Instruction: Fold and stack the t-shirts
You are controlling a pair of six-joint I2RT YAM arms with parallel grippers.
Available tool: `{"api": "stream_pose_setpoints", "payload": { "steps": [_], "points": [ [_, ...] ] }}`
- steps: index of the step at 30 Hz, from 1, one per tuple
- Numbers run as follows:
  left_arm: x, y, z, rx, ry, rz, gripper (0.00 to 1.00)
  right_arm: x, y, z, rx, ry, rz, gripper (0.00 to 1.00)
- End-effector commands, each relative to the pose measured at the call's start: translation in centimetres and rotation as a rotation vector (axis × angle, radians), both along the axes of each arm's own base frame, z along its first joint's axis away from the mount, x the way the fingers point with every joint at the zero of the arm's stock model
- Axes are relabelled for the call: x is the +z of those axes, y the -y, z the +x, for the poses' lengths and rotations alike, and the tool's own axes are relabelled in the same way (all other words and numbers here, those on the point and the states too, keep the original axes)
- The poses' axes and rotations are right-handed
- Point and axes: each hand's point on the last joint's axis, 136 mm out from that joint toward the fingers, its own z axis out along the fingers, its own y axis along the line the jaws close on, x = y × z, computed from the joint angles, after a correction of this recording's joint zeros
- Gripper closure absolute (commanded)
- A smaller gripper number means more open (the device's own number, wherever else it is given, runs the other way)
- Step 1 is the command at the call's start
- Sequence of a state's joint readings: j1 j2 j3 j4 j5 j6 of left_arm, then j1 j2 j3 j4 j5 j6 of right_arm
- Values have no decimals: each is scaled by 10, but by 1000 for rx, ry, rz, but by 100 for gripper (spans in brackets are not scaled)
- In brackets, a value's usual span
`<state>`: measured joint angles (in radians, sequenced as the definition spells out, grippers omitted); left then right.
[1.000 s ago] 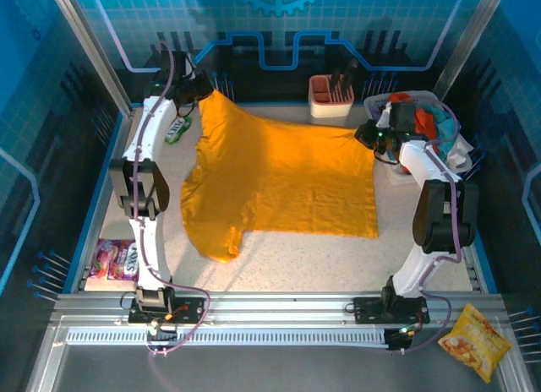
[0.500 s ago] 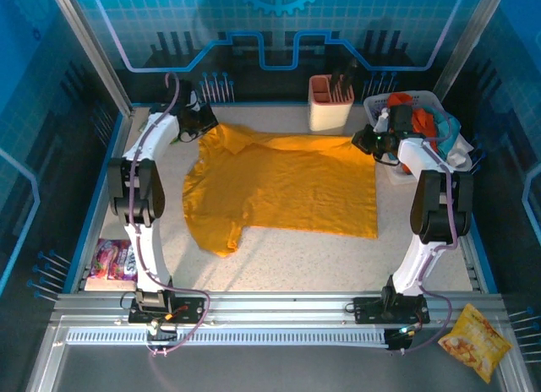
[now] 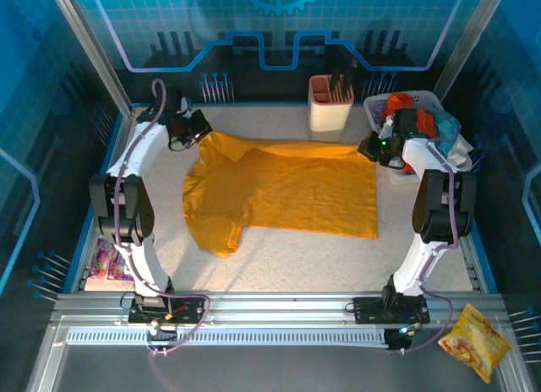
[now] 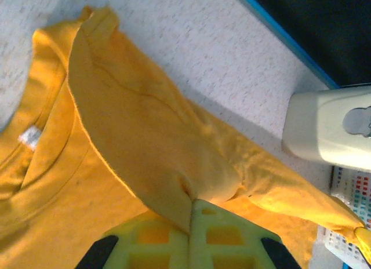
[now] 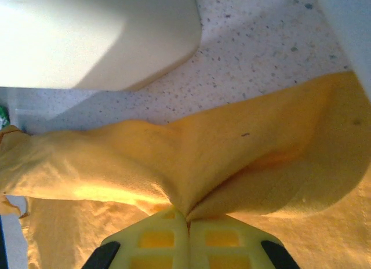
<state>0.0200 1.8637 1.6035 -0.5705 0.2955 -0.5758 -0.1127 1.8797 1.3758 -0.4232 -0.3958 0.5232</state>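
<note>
Your left gripper and right gripper each clench a far corner of the mustard-yellow t-shirt, which lies spread and wrinkled mid-frame on the table. Its long axis runs left to right, with the collar toward the left. Bunched folds hide the cloth's edges at both pinch points.

The t-shirt lay on the table; a holder stood at its one o'clock, a basket at two.
</note>
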Motion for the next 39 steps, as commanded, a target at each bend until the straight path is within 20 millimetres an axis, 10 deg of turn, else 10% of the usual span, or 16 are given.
{"api": "stream_pose_setpoints", "payload": {
  "steps": [1,22,28,34,39],
  "points": [
    [1,-3,-19,25,-37,-58,100,-16,15,-15,-11,-78,-48,99],
    [-50,-11,-54,42,-150,-35,100,-53,24,-43,32,-285,-256,91],
    [-73,-15,-68,32,-210,1,99,-60,20,-48,44,-312,-300,67],
    [-94,-32,-91,44,-299,115,57,-44,18,-53,44,-270,-320,28],
    [-80,-36,-92,49,-267,136,49,-30,5,-60,74,-223,-334,23]
  ]
}}
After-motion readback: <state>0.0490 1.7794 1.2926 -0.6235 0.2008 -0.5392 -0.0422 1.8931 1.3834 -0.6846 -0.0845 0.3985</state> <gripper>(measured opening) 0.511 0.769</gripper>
